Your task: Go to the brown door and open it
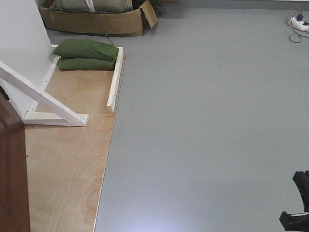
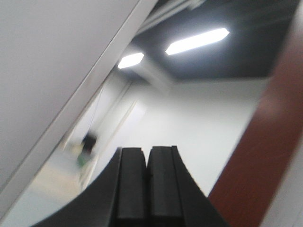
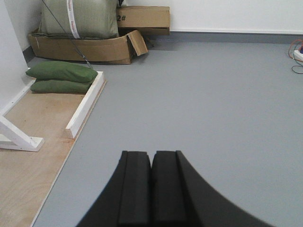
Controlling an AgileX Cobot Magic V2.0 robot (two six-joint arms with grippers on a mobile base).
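Note:
Only a slice of the brown door (image 1: 12, 174) shows at the left edge of the front view, standing over the plywood base. In the left wrist view the brown door (image 2: 270, 142) is a reddish-brown band at the right, beside my left gripper (image 2: 147, 150), which is shut on nothing and points upward past a white panel (image 2: 52, 71). My right gripper (image 3: 152, 154) is shut and empty, hovering over grey floor. Part of the right arm (image 1: 298, 203) shows at the front view's lower right. The door handle is out of view.
A white wooden brace (image 1: 43, 99) and a white batten (image 1: 115, 79) sit on the plywood base (image 1: 67, 164). Two green sandbags (image 1: 87, 54) lie at its far end, a cardboard box (image 1: 94, 19) behind. A power strip with cables (image 1: 298, 23) lies far right.

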